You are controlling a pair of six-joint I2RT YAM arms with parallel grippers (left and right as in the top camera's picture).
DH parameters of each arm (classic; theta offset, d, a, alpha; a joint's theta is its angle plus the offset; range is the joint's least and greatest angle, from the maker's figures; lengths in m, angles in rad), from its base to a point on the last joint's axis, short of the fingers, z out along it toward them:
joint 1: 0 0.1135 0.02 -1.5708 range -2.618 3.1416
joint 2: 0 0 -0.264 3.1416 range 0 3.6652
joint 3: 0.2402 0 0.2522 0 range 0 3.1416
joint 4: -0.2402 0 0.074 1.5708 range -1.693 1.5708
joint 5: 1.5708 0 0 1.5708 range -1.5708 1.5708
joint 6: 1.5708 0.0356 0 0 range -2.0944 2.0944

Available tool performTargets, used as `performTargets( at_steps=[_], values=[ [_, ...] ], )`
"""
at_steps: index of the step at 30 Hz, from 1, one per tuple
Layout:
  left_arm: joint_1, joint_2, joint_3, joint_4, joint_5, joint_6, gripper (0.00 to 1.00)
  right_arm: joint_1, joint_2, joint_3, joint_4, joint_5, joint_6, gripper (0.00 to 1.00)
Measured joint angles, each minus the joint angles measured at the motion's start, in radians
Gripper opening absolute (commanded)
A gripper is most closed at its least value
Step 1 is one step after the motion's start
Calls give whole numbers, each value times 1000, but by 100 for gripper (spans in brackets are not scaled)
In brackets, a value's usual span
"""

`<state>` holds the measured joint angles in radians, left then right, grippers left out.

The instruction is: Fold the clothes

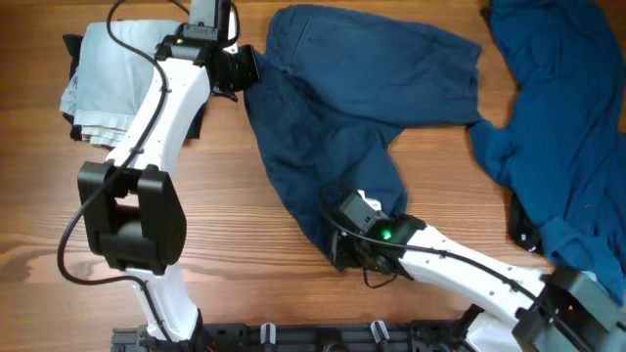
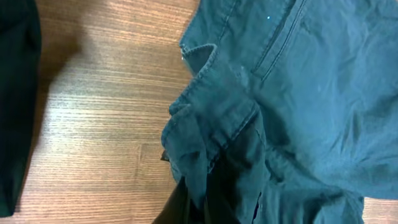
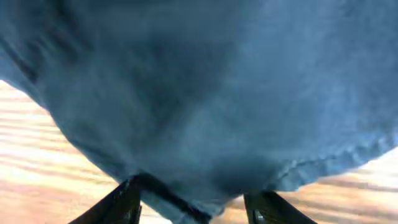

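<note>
Dark blue trousers lie spread on the wooden table, waist at the top left and one leg running down toward the middle front. My left gripper is at the waistband. In the left wrist view its fingers are shut on a bunched fold of the waistband. My right gripper is at the leg's hem. In the right wrist view its fingers stand wide apart with the trouser hem hanging between them, not clamped.
A folded pale blue garment lies on a dark one at the back left. A crumpled teal garment covers the right side. A black rail runs along the front edge.
</note>
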<state>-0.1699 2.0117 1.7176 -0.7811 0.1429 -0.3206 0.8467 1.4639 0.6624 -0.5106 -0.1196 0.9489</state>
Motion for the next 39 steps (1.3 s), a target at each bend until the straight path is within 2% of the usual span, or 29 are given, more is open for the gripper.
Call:
performTargets(
  at_steps=[2,3,4,9,14,17,21,27,30,33,36,39],
  values=[
    [0,0,0,-13,-1,0,4,0,26,0,2,13,-12,24],
    [0,0,0,-20,-1,0,4,0,29,0,3,19,-19,10],
    [0,0,0,-23,-1,0,4,0,30,0,3,20,-19,4],
    [0,0,0,-45,-1,0,4,-61,-24,1,-87,27,-30,4],
    [0,-55,-1,-278,-51,0,4,-229,-367,23,-294,-3,-91,4],
    [0,-122,-1,-402,-70,-8,4,-375,-472,55,-372,-56,-192,4],
    [0,-131,-1,-533,-90,-16,4,-555,-451,218,-545,-86,-380,4],
    [0,-168,-4,-585,-95,-28,4,-687,-308,466,-620,-90,-562,4],
    [-1,-293,-29,-584,-101,-38,4,-706,-292,526,-631,-90,-588,4],
    [-10,-429,-61,-602,-107,-50,4,-706,-293,549,-717,-90,-595,4],
    [-65,-462,-134,-610,-113,-68,4,-706,-333,549,-803,-90,-595,4],
    [-128,-463,-230,-579,-148,-113,4,-706,-404,539,-778,-87,-591,4]
  ],
)
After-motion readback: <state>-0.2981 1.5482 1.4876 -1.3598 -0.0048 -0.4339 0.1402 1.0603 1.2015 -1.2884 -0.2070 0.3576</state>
